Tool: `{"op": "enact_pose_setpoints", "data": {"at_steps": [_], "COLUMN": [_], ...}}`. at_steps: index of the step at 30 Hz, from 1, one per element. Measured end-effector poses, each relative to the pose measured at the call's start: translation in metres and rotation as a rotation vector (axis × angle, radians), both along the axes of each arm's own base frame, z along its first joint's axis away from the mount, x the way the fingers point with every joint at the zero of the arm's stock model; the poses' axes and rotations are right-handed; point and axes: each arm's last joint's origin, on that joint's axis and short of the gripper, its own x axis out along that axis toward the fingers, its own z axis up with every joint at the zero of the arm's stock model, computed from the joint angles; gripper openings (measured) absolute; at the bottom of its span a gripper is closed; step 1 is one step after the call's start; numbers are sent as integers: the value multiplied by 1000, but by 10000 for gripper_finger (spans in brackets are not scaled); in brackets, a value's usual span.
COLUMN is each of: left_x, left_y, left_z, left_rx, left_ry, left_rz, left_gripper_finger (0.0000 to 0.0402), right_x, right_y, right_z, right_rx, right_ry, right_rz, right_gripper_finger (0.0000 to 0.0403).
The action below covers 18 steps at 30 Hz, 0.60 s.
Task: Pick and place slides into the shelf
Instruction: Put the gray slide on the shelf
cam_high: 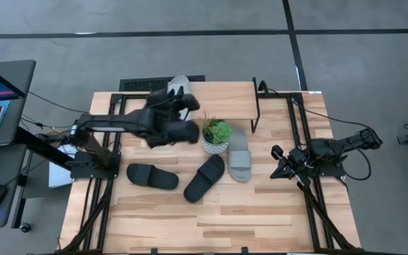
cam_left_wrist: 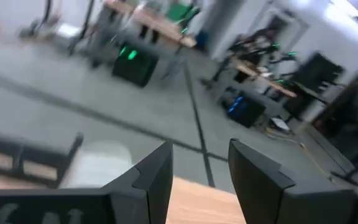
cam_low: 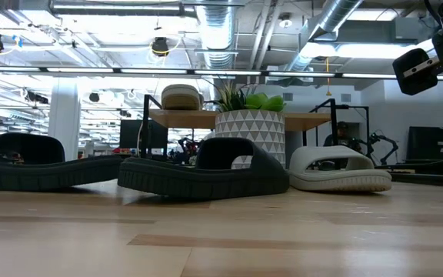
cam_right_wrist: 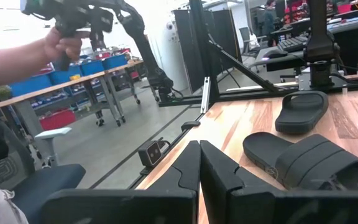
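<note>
Presently, one grey slide (cam_high: 179,86) is seen on the shelf (cam_high: 225,99) top at its left end. The left pincer (cam_high: 183,117) is held above the shelf just beside that slide, fingers spread with nothing between them. A second grey slide (cam_high: 239,161) lies right of the plant pot (cam_high: 216,136); two black slides (cam_high: 152,176) (cam_high: 204,178) lie on the counter (cam_high: 211,219) in front. The right pincer (cam_high: 278,164) rests at the counter's right side, pressed together and empty.

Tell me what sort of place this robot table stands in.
Most likely an open robotics lab or workshop: exposed ceiling ducts, workbenches with blue bins, and a person's hand holding a control handle beside the wooden table.
</note>
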Motion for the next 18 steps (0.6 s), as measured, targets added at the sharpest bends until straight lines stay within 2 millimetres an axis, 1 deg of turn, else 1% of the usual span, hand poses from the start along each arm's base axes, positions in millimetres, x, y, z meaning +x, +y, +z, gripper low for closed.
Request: {"op": "enact_pose_setpoints", "data": {"at_steps": [4,8,13,18], "left_x": [-20,-38,-52,-63], "left_y": [-30,-56,-85,-111], "left_z": [17,28,32,29], "left_rx": [105,166,221,264], "left_ry": [170,361,534,678], "left_rz": [-93,-219,-383,-545], "left_gripper_finger": [142,142,142,142], "right_x": [0,0,0,0], "right_y": [0,0,0,0], "right_z": [0,0,0,0], "right_rx": [0,0,0,0], "right_ry": [0,0,0,0], "right_rz": [0,0,0,0], "right_gripper_finger": [0,0,0,0]}}
